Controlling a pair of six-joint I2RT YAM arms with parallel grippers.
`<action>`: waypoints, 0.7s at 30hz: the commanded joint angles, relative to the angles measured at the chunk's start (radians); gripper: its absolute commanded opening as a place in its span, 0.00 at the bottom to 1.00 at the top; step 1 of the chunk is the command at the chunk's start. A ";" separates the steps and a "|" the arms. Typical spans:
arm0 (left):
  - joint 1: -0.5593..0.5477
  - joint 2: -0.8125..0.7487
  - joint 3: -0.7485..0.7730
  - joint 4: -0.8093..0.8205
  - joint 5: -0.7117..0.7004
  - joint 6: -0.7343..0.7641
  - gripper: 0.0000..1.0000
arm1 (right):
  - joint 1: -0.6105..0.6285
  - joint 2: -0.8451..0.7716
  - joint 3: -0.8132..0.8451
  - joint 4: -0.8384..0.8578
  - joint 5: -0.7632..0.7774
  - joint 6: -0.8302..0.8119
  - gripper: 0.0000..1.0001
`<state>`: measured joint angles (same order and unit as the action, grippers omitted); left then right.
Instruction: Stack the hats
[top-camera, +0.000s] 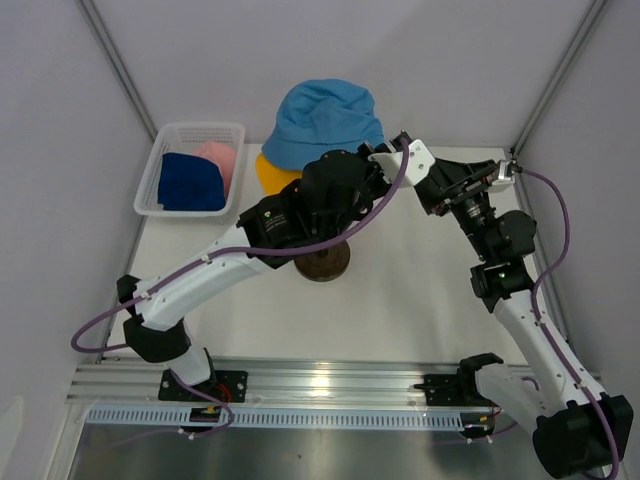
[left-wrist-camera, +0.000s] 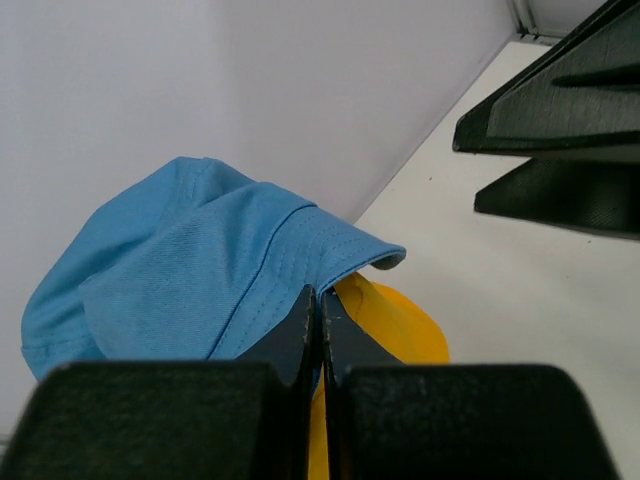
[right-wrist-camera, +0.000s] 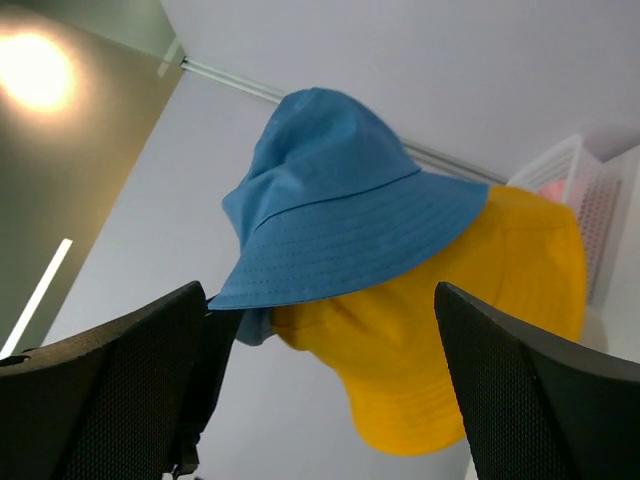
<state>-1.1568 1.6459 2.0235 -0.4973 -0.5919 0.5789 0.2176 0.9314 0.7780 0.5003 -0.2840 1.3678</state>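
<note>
The light blue hat (top-camera: 325, 118) sits high at the back, over the yellow hat (top-camera: 273, 172). My left gripper (left-wrist-camera: 320, 297) is shut on the light blue hat's (left-wrist-camera: 190, 270) brim edge, with the yellow hat (left-wrist-camera: 395, 328) just below. My right gripper (right-wrist-camera: 320, 292) is open and empty, its fingers (right-wrist-camera: 110, 390) apart to either side below the light blue hat (right-wrist-camera: 330, 205) and yellow hat (right-wrist-camera: 470, 330). The dark navy hat (top-camera: 192, 182) and pale pink hat (top-camera: 216, 155) lie in the white basket (top-camera: 160, 155).
The mannequin's dark brown round base (top-camera: 322, 263) stands mid-table under my left arm; the head is hidden. The white basket sits at the back left, against the left wall. The back wall is close behind the hats. The right gripper's fingers (left-wrist-camera: 560, 110) show in the left wrist view.
</note>
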 joint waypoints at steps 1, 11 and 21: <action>-0.032 -0.044 0.008 0.019 0.009 -0.077 0.01 | 0.058 -0.037 -0.003 0.075 0.066 0.086 0.99; -0.067 -0.061 -0.074 0.039 -0.029 -0.126 0.01 | 0.192 -0.006 -0.059 0.153 0.123 0.292 0.99; -0.081 -0.135 -0.175 0.097 -0.022 -0.157 0.01 | 0.256 0.035 -0.006 0.127 0.193 0.381 1.00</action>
<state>-1.2167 1.5723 1.8629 -0.4515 -0.6178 0.4606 0.4526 0.9424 0.7219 0.5804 -0.1329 1.6825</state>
